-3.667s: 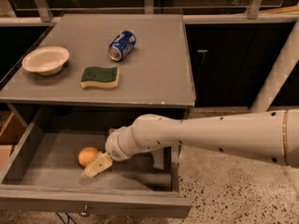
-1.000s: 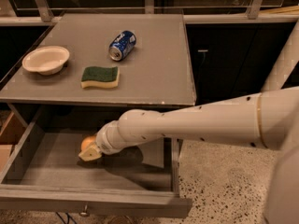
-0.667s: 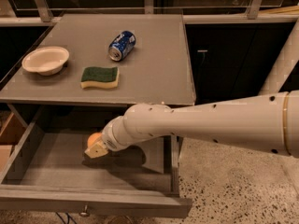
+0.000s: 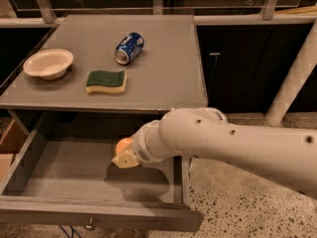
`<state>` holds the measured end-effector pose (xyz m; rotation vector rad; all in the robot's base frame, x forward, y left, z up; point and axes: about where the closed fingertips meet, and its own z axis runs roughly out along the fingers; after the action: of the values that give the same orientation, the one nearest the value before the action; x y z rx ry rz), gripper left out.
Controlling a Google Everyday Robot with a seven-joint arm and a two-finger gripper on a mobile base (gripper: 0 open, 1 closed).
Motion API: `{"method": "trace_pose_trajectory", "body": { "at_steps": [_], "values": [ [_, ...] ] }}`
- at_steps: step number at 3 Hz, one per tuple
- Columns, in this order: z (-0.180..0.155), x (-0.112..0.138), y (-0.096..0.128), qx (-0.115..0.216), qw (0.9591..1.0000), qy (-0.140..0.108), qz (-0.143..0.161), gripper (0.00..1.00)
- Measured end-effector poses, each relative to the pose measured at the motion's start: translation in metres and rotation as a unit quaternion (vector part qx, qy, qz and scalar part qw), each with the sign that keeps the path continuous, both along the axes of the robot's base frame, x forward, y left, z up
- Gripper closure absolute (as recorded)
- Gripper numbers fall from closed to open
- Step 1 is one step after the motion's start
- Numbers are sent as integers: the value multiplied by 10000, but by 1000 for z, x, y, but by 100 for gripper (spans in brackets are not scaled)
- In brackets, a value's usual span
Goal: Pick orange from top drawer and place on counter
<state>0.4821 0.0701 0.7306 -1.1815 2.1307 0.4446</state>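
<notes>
The orange (image 4: 122,145) is held in my gripper (image 4: 125,154), whose cream fingers close around it above the floor of the open top drawer (image 4: 59,175), near the drawer's middle. The orange is off the drawer floor and casts a shadow below. My white arm reaches in from the right. The grey counter (image 4: 163,68) lies above and behind the drawer. The drawer's small metal knob (image 4: 89,226) shows on the front panel.
On the counter lie a cream bowl (image 4: 48,63) at the left, a green-and-yellow sponge (image 4: 106,82) in the middle and a blue soda can (image 4: 129,47) on its side. A cardboard box (image 4: 10,143) stands left of the drawer. A white post (image 4: 292,78) stands at the right.
The gripper closed on the orange low in the drawer, then lifted it and carried it right, away from the drawer floor.
</notes>
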Motion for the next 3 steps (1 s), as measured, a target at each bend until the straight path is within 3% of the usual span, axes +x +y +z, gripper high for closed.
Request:
{"method": "trace_pose_trajectory", "body": {
  "at_steps": [1,3],
  "values": [
    [34,-5,-31,-181,9991,-252,-275,100],
    [49,7,-35,-228,9985,-405,-297,100]
  ]
}}
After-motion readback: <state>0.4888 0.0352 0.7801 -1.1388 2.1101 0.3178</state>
